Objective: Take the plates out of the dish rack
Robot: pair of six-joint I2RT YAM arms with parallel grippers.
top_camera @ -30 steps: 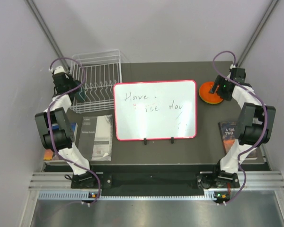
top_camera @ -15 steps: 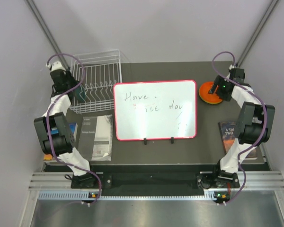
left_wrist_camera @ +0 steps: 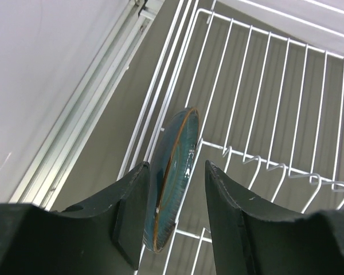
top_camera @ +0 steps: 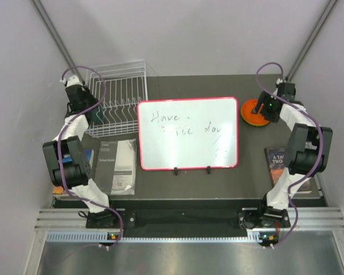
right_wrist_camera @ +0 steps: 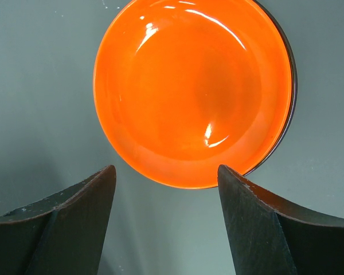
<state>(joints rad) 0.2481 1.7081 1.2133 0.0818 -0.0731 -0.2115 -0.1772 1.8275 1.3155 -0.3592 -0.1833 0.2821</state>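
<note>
The white wire dish rack (top_camera: 121, 91) stands at the back left. A teal-blue plate (top_camera: 99, 115) stands on edge at the rack's left side. My left gripper (top_camera: 94, 112) is open, its fingers astride that plate. In the left wrist view (left_wrist_camera: 176, 166) the plate (left_wrist_camera: 173, 172) sits close to the left finger, with a gap to the right one, and the rack (left_wrist_camera: 275, 91) lies beyond. An orange plate (top_camera: 253, 111) lies flat on the table at the right. My right gripper (top_camera: 266, 109) hovers open and empty by its near edge (right_wrist_camera: 166, 172), with the orange plate (right_wrist_camera: 192, 86) just ahead.
A red-framed whiteboard (top_camera: 188, 133) with writing fills the table's middle. Booklets (top_camera: 118, 166) lie in front of the rack. A book (top_camera: 277, 157) lies at the front right under the right arm. Grey walls close in on both sides.
My left wrist has shifted slightly toward the back over the rack's left side. The right arm has hardly moved.
</note>
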